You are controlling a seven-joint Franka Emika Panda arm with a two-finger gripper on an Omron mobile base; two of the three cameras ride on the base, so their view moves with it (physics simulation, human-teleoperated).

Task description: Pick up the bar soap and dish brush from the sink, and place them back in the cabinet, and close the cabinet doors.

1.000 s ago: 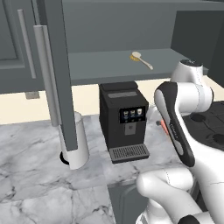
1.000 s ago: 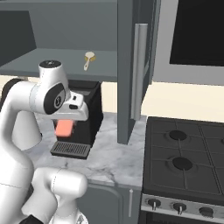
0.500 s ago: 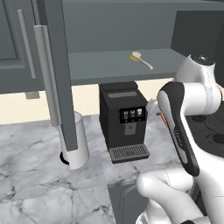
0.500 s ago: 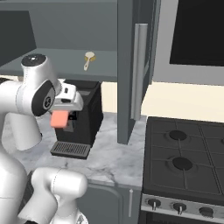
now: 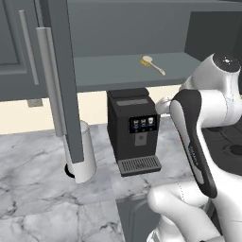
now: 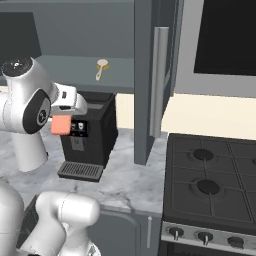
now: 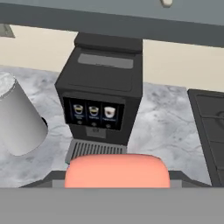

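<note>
1. Right base view: the cabinet (image 6: pixel 75 70), an upper wall unit, stands with its doors swung out, so its grey inner shelf is exposed to receive the two items. One of the cabinet doors (image 6: pixel 150 75) hangs edge-on at the shelf's right end, its silver bar handle facing the camera.
2. Marble counter (image 6: pixel 127 172): it carries the appliances below the shelf. A stove (image 6: pixel 210 185) adjoins its right edge.
3. Coffee machine (image 6: pixel 90 135): it stands at the counter's back edge, directly under the shelf. The hand view looks down on its top plate and drip tray, which both base views also show.
4. White canister (image 5: pixel 80 151): it rests on the counter left of the coffee machine, just behind the left door's lower edge. The left base view shows it; the right base view does too, partly behind the arm.
5. Gripper (image 6: pixel 62 120): its jaws are clamped on the bar soap (image 6: pixel 60 125), held in front of the coffee machine and below shelf level. Judged from this pose, the soap is in carriage toward the shelf and must yet rise to clear the shelf's front edge.
6. Dish brush (image 5: pixel 152 64): it lies on the shelf toward its right front, handle pointing to the shelf's front edge, so that half of the stowing appears done.
7. Bar soap, hand view (image 7: pixel 117 171): its coral face spans the space between the fingers, confirming the hold.
</note>
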